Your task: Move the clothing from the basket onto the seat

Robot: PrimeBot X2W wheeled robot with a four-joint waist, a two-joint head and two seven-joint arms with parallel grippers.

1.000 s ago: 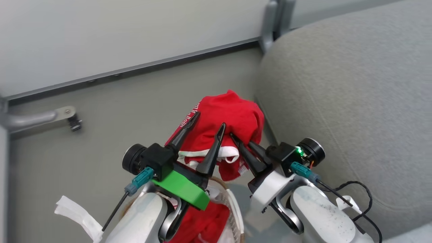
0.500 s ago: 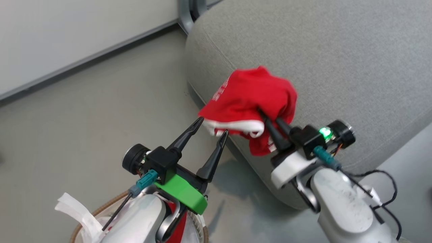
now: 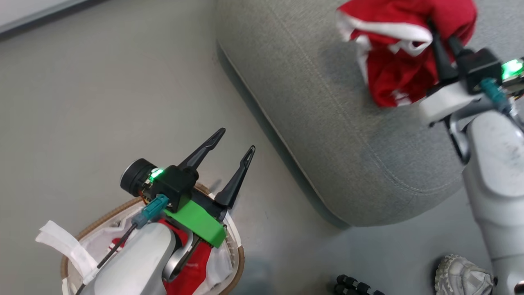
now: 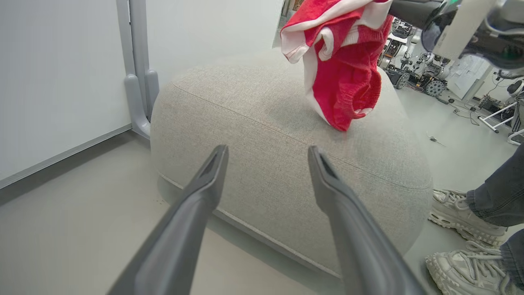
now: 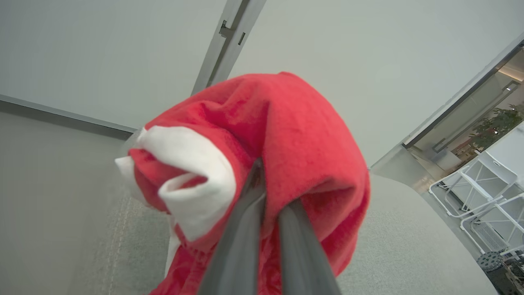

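At the upper right, the right gripper (image 3: 439, 32) is pinched shut on a bunched red garment (image 3: 393, 78), hanging it over the grey seat (image 3: 327, 123) for release there, I think, while the left gripper (image 3: 236, 140) hovers wide open and empty above the basket (image 3: 240, 262), lower left.

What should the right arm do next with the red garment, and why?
Probably lower the right gripper a little, then open it. It is shut on the red garment, which hangs bunched over the seat; whether its lower tip touches the fabric I can't tell. Lowering first should land it squarely.
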